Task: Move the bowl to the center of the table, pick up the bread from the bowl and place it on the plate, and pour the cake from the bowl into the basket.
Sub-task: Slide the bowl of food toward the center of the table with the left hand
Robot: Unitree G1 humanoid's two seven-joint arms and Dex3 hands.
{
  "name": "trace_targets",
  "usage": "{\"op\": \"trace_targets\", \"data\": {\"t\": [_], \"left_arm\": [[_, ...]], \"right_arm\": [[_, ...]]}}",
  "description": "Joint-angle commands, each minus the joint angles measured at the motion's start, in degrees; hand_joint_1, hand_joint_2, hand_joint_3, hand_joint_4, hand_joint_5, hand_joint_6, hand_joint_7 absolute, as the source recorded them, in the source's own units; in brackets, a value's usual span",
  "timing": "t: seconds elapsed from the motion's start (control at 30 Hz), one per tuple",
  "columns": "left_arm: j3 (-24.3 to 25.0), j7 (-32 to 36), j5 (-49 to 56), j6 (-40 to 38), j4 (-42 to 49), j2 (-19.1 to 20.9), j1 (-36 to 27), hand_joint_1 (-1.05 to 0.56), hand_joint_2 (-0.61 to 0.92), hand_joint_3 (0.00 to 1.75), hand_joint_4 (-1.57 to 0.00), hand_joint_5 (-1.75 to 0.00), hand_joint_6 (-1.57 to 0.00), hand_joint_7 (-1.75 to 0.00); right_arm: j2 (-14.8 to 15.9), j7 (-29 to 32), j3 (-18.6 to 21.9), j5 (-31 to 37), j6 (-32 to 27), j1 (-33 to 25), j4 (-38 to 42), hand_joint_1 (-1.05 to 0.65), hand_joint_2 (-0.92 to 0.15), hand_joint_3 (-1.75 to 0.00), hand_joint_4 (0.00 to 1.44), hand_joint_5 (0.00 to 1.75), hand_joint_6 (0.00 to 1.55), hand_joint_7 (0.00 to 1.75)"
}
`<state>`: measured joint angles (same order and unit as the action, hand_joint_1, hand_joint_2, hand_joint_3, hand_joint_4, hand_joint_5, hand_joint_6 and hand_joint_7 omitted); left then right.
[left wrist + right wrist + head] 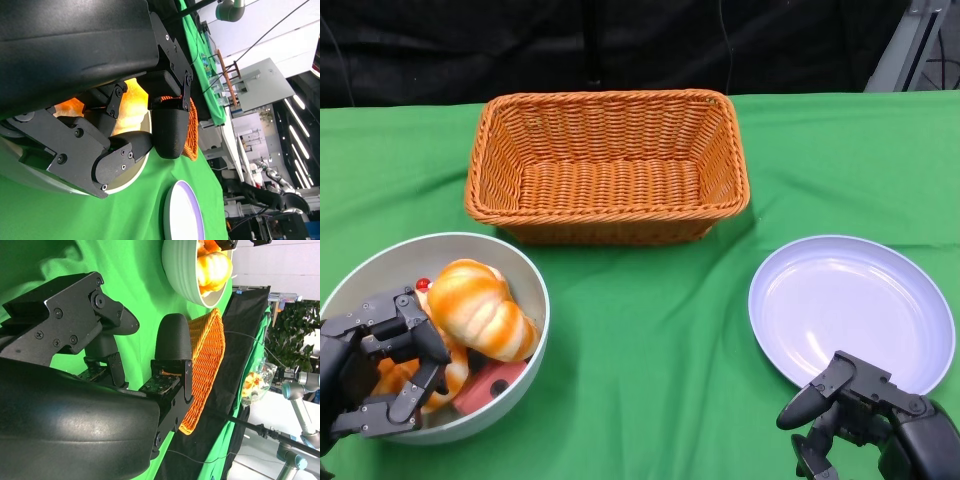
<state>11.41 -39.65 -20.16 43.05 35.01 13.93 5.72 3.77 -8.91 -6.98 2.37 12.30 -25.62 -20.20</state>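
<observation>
Worktop [650, 360]: covered in green cloth, carrying all items.

Basket [607, 165]: orange wicker, rectangular, standing upright at the far centre of the worktop. Nothing is seen inside it.

Bowl [525, 275]: pale grey, at the near left of the worktop, close to the basket's front left corner. It holds the bread [480, 308], an orange-and-white striped loaf lying uppermost, and beneath it a pink-red cake [490, 385] with a dark spot. Further orange pieces lie under the bread; their nature cannot be determined.

Plate [850, 310]: lavender, round, at the near right of the worktop, bare on its face.

Left hand [375, 365]: positioned at the bowl's near left rim. Its fingers [405, 330] reach over the rim into the bowl, beside the bread, some above and some below; they appear to clasp nothing. The left wrist view shows the bread directly behind the fingers.

Right hand [865, 415]: just beside the plate's near edge, fingers parted, holding nothing.
</observation>
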Motion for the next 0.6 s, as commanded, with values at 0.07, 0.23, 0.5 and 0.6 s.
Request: {"op": "trace_targets", "data": {"t": [0.07, 0.23, 0.5, 0.6], "left_arm": [[0.6, -0.3, -0.1, 0.6, 0.7, 0.5, 0.6, -0.13, 0.57, 1.07, -0.75, -1.67, -0.70, -1.44], [0.5, 0.0, 0.3, 0.8, 0.8, 0.5, 0.6, -0.14, 0.56, 1.08, -0.76, -1.68, -0.70, -1.45], [0.6, 0.4, 0.8, 0.5, 0.7, 0.5, 0.5, -0.15, 0.56, 1.08, -0.73, -1.69, -0.69, -1.46], [0.6, 0.4, 0.7, 0.4, 0.6, 0.5, 0.5, -0.14, 0.56, 1.08, -0.73, -1.69, -0.70, -1.46]], "right_arm": [[0.8, 0.1, 0.6, -0.6, 0.9, -0.1, 0.6, 0.07, -0.59, -0.96, 0.63, 1.63, 0.61, 1.33], [0.7, 0.1, 0.7, -0.6, 0.8, -0.1, 0.6, 0.06, -0.59, -0.95, 0.63, 1.63, 0.61, 1.33], [0.8, 0.2, 0.7, -0.4, 0.8, 0.0, 0.6, 0.07, -0.59, -0.95, 0.63, 1.64, 0.61, 1.33], [0.7, 0.2, 0.7, -0.5, 0.7, 0.0, 0.6, 0.07, -0.59, -0.95, 0.63, 1.64, 0.61, 1.33]]}}
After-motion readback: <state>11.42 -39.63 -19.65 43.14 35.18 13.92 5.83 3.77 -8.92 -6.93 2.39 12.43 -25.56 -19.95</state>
